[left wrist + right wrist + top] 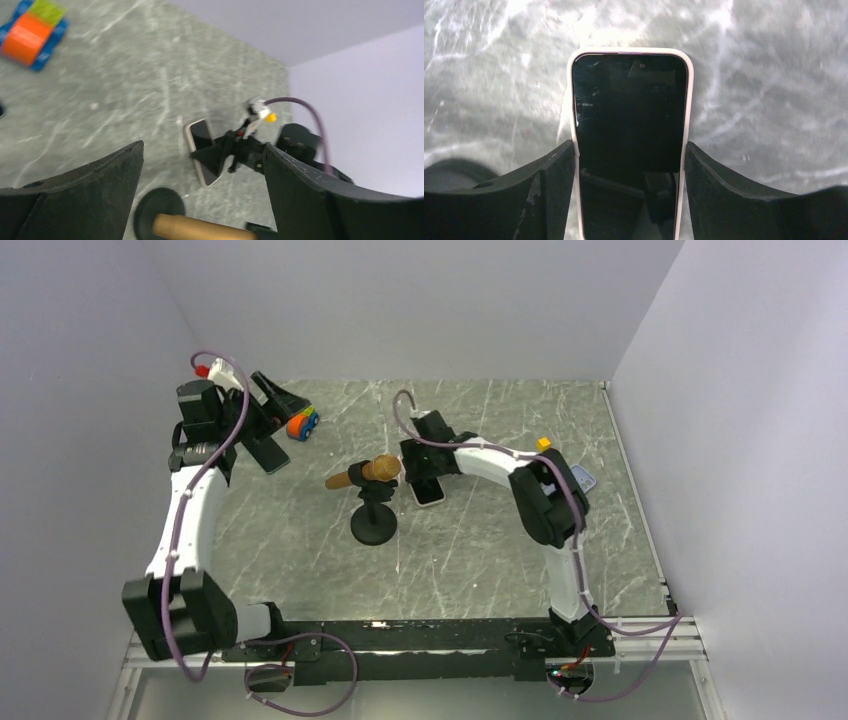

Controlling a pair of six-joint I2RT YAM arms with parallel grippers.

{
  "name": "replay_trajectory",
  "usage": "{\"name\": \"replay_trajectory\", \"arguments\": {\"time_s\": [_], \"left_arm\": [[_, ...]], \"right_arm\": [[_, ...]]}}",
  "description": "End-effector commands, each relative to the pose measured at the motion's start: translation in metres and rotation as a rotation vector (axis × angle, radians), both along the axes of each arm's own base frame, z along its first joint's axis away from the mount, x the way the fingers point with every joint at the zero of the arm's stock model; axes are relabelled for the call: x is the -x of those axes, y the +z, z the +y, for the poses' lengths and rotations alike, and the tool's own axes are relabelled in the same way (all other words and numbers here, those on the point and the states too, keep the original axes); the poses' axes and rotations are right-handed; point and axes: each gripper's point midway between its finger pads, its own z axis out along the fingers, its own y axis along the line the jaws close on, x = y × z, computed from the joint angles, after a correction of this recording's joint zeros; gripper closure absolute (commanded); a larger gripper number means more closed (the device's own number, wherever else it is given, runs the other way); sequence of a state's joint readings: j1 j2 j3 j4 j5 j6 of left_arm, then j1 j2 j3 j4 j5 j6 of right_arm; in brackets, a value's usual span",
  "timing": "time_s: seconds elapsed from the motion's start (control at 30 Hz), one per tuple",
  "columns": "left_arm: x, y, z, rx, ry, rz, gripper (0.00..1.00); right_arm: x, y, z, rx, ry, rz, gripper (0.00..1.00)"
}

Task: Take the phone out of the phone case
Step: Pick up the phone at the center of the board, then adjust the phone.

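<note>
Right gripper (630, 150) clasping one case (629, 50), one phone (629, 110) inside

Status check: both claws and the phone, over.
Left claw open, empty, far left. Right claw clamped across phone case sides; phone still cased, screen up. Black stand close beside, not blocking.

The phone (630, 110) in its case (689, 100) lies flat on the table (774, 75), flanked by the right gripper's (630, 150) fingers; a stand (373, 525) sits left of that gripper.
</note>
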State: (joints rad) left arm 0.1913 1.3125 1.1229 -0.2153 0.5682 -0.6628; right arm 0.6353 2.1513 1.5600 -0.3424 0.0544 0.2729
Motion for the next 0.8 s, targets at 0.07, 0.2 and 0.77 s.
{"name": "replay_trajectory", "arguments": {"time_s": [0.07, 0.2, 0.77], "left_arm": [[0.05, 0.147, -0.074, -0.077, -0.136, -0.33, 0.07], [0.085, 0.171, -0.147, -0.083, -0.319, -0.387, 0.08], [0.139, 0.132, -0.3, -0.597, -0.498, -0.548, 0.18]], "right_arm": [[0.004, 0.097, -0.041, -0.48, -0.165, -0.076, 1.0], [0.005, 0.152, -0.081, -0.677, -0.249, -0.154, 1.0], [0.103, 0.357, -0.117, -1.307, -0.321, -0.28, 1.0]]}}
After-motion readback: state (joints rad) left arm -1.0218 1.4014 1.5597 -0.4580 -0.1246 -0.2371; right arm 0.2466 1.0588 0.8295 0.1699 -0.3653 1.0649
